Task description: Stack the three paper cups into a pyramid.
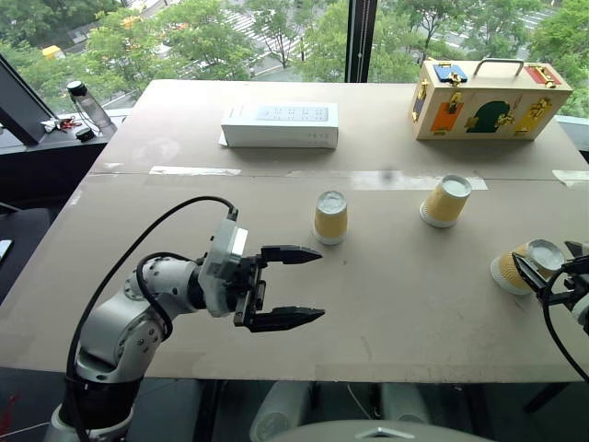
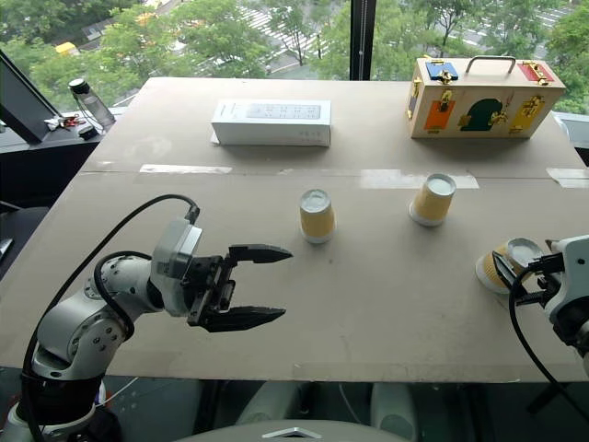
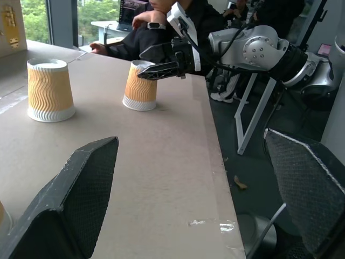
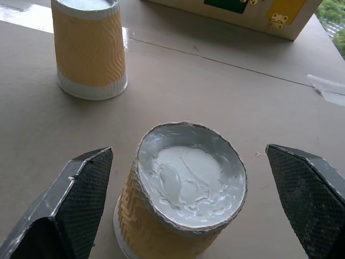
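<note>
We judge no stacking has begun: the three paper cups (image 1: 330, 217) (image 1: 445, 200) (image 1: 526, 266) stand apart, upside down on the tabletop (image 1: 414, 295), so our open, empty right end effector (image 4: 188, 210), flanking the nearest, must close on it, while the left end effector (image 1: 293, 287) hangs open.

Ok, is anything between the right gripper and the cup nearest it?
Nothing visible. The right gripper is open, with the nearest cup upside down on the table directly between its fingers.

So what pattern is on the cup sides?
Wavy yellow-orange ribbing with white rims, best on the cup in the right wrist view.
</note>
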